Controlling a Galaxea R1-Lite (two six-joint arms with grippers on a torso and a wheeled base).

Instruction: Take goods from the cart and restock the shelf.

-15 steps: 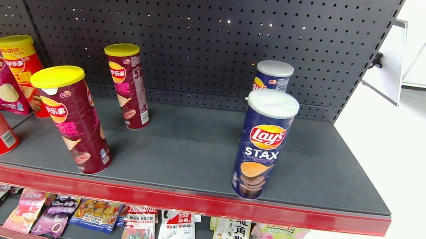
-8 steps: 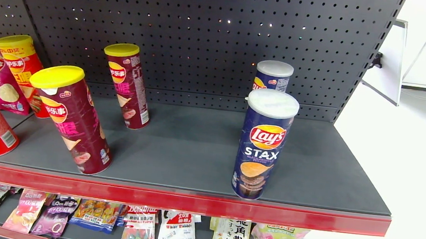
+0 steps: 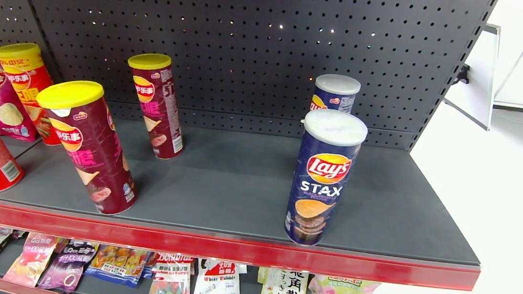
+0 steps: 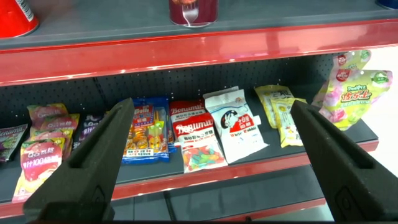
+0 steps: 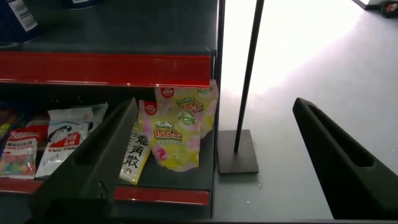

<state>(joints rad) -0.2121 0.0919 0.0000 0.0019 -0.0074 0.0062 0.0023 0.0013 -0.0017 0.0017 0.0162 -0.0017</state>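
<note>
Standing unmoved over the last second, the blue chip can [image 3: 323, 177] sits upright at the near right edge of the shelf [image 3: 237, 197]. Both the left gripper [image 4: 211, 104] and the right gripper [image 5: 216, 102] hang open and empty lower down, so restocking seems paused.

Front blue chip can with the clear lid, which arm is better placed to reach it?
Probably right. The open right claw faces the shelf end where the front blue clear-lidded chip can stands; the open left claw sits nearer the maroon yellow-lidded can.
</note>
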